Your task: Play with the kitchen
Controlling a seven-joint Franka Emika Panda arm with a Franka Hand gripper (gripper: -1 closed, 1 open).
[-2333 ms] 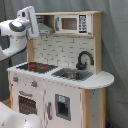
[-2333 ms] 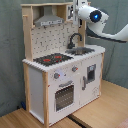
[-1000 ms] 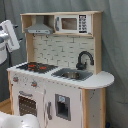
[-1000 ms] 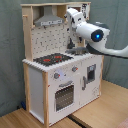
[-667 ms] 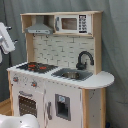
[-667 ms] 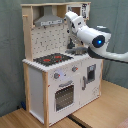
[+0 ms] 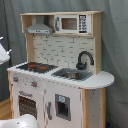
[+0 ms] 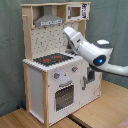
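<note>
Can't tell whether the fingers are apart or together here. In the second exterior view the gripper [image 8: 67, 31] is just the pale tip of the arm, and its end blends into the tiled back wall behind it. The first exterior view only catches a sliver of the white arm [image 7: 4, 52] at its left edge.

Going outward from that tip: it hovers in the open space in front of the kitchen [image 8: 55, 75], out from the grey hood [image 8: 50, 21] and the counter. The black-red stovetop [image 8: 52, 58] sits behind it and toward the second exterior view's left. The sink [image 7: 72, 74] and black faucet [image 7: 84, 59] should be well behind it, but the arm covers them in the second exterior view. Oven door [image 8: 65, 95] and knobs [image 8: 57, 76] are further down on the front face.

Handling-wise, the whole thing looks like a rigid wood-panel unit, way too big and heavy to lift. I'd go for the small moving parts: a knob, the oven handle, the faucet. Painted surfaces probably run a bit slick, so a firm pinch seems wise.
</note>
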